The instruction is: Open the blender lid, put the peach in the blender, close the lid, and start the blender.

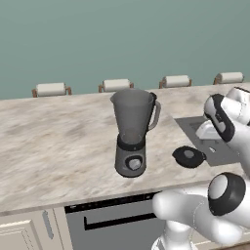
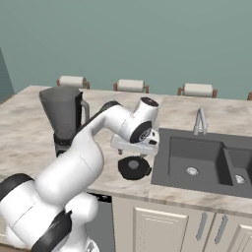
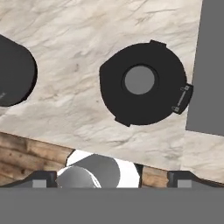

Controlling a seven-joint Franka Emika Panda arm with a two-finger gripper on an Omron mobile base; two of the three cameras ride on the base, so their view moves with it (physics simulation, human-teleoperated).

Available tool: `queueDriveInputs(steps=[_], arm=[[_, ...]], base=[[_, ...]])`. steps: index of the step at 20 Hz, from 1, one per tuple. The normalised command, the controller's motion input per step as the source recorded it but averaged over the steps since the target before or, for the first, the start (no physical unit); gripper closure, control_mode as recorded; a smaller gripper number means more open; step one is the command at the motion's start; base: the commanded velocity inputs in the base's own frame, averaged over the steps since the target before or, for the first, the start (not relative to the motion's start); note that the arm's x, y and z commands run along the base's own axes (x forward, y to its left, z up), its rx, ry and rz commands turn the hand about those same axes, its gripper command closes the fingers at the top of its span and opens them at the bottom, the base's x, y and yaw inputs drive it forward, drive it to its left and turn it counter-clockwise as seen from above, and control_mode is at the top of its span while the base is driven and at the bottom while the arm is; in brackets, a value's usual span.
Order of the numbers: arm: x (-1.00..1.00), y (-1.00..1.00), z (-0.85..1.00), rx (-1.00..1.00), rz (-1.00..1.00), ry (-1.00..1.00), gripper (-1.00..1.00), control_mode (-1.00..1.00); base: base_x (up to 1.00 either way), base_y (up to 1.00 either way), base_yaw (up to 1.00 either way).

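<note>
White arm links bulk at the bottom of both base views, and the end effector hangs directly above the blender lid, clear of it, with its two tips spread wide apart and nothing between them. From the hand view the tips stand at the lower corners while the blender lid sits higher up, flat on the marbled table, its grey knob facing upward and small tabs jutting from its rim.

Taking the blender as the landmark: the blender lid lies to its right in the left base view, near but apart from it, close to the table's front edge. Beyond the lid, farther right of the blender, is the dark sink with its faucet behind the basin; the lid rests just beside the sink's near left corner without overlapping it. The blender itself stands upright, jar mouth uncovered, handle on the side toward the sink, round dial on its grey base facing the front edge. Its dark base shows at the left edge of the hand view. Behind the blender, past the table's far edge, run chair backs against a teal wall. Below the blender's front edge sits a dark appliance panel with a handle.
</note>
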Motion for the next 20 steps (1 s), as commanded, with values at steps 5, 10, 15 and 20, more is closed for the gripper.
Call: queueDriveInputs(steps=[5,10,15,20], arm=[[0.49,0.27,-0.56,-0.02,-0.11,0.11,-1.0,-1.0],[0.27,0.0,-0.39,0.0,-0.19,0.02,-1.0,-1.0],[0.15,0.04,-0.34,-0.05,-0.17,0.0,-1.0,-1.0],[0.28,0.01,-0.2,-0.05,-0.08,0.0,-1.0,-1.0]], base=[[0.0,0.0,0.0],[0.0,0.0,0.0],[0.0,0.0,0.0],[0.0,0.0,0.0]])
